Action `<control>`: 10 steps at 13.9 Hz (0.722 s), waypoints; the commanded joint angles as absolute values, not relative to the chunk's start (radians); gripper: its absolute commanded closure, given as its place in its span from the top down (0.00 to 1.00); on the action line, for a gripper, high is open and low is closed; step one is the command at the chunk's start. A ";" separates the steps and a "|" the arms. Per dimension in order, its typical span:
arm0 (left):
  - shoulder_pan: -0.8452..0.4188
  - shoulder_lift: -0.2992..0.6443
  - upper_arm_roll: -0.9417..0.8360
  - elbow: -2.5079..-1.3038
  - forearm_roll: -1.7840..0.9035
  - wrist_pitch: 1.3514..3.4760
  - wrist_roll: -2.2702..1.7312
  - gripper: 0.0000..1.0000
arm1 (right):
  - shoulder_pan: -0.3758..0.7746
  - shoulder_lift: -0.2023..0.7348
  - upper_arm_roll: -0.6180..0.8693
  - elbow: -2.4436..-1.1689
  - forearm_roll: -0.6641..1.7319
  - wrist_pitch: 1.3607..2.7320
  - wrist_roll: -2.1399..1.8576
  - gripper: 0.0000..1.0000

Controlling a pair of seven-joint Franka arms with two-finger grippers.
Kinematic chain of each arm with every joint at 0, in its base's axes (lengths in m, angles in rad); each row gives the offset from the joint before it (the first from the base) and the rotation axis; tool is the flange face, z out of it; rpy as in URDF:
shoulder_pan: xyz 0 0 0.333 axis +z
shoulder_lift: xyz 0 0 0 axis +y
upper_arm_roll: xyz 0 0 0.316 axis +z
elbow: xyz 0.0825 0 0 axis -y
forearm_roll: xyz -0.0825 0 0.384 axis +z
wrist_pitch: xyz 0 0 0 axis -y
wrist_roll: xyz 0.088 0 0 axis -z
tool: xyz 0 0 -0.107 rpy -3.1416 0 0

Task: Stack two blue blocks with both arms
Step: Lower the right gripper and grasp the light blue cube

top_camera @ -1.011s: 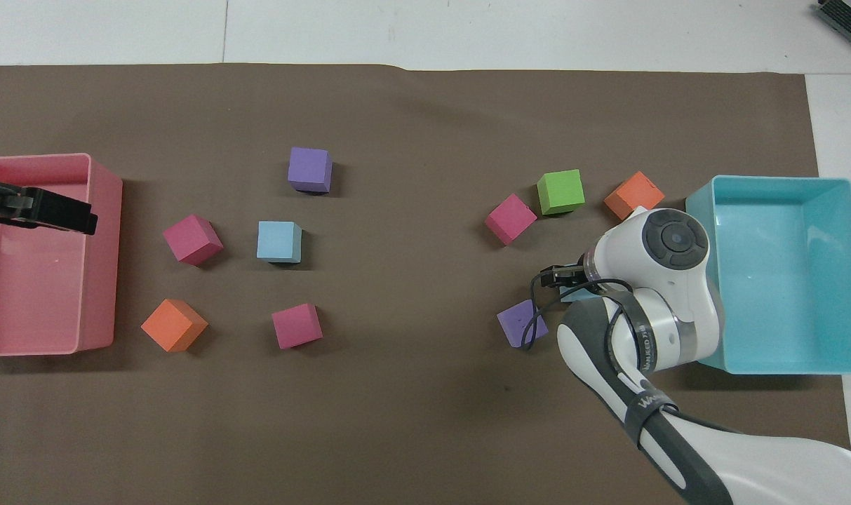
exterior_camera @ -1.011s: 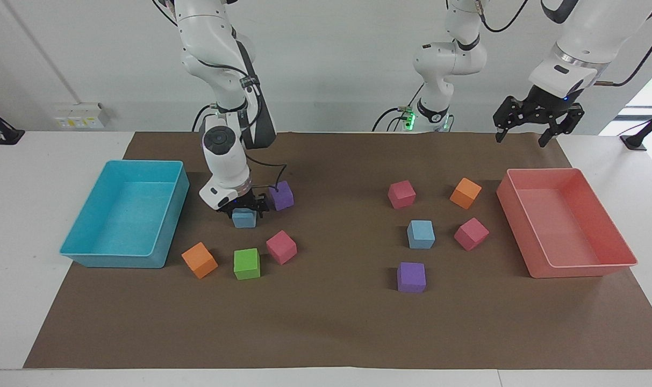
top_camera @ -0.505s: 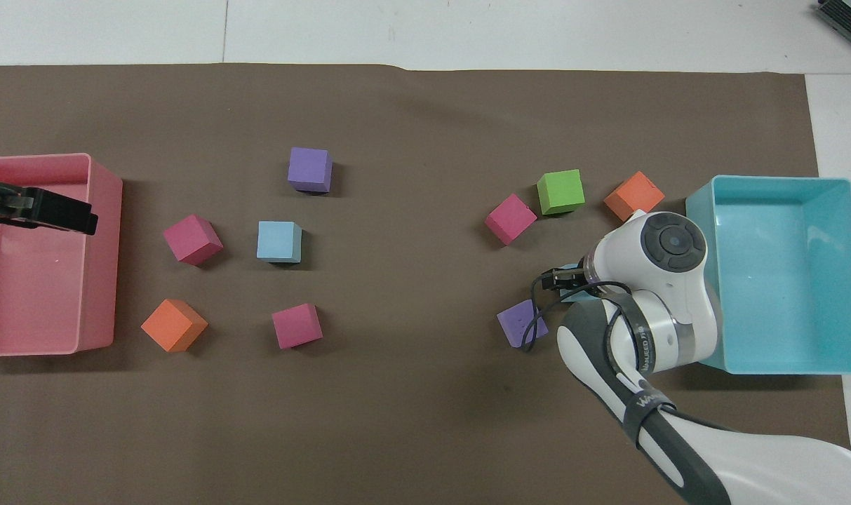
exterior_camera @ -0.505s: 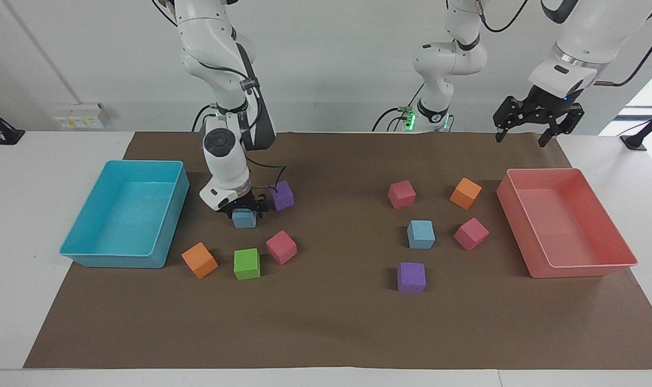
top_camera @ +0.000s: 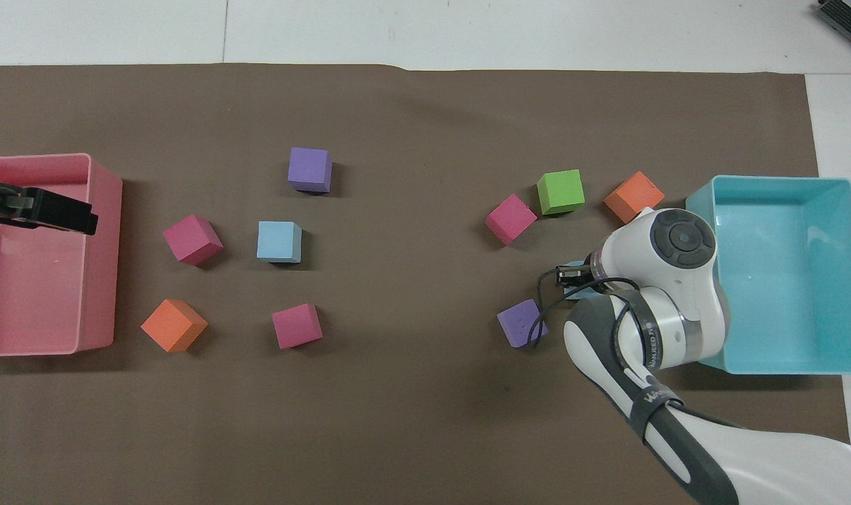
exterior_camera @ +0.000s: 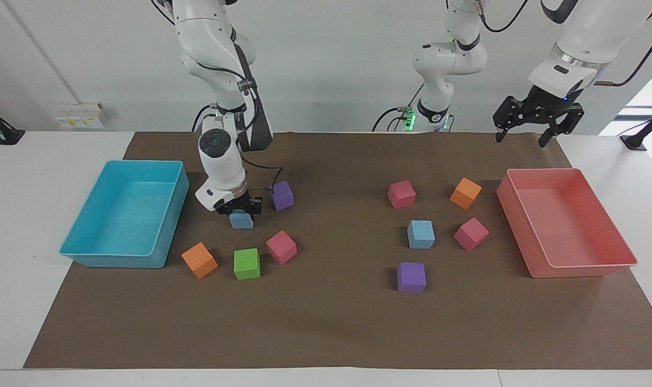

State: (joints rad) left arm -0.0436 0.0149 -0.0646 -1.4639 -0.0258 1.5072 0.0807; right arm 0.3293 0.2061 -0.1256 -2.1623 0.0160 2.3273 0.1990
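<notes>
Gripper alignment is the key relation: I see the right gripper (exterior_camera: 241, 210) low on the mat, directly over a blue block (exterior_camera: 241, 220) near the teal tray (exterior_camera: 164, 231), jaws straddling it; firm pinch unconfirmed. The other blue block (exterior_camera: 421, 234) lies toward the left arm's end. The left gripper (exterior_camera: 525, 131) waits spread above the pink tray (exterior_camera: 541, 271). A second ago the right jaws stood wider.
</notes>
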 commanded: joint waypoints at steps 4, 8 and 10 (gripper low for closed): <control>-0.052 0.014 -0.063 -1.457 -0.021 1.502 0.078 1.00 | 0.334 0.192 -0.118 -1.962 0.029 2.113 0.233 0.00; -0.052 0.014 -0.064 -1.457 -0.023 1.499 0.078 1.00 | 0.345 0.199 -0.091 -1.839 0.023 1.985 0.291 0.00; -0.052 0.014 -0.066 -1.459 -0.023 1.497 0.078 1.00 | 0.368 0.207 -0.091 -1.804 0.028 1.979 0.316 0.00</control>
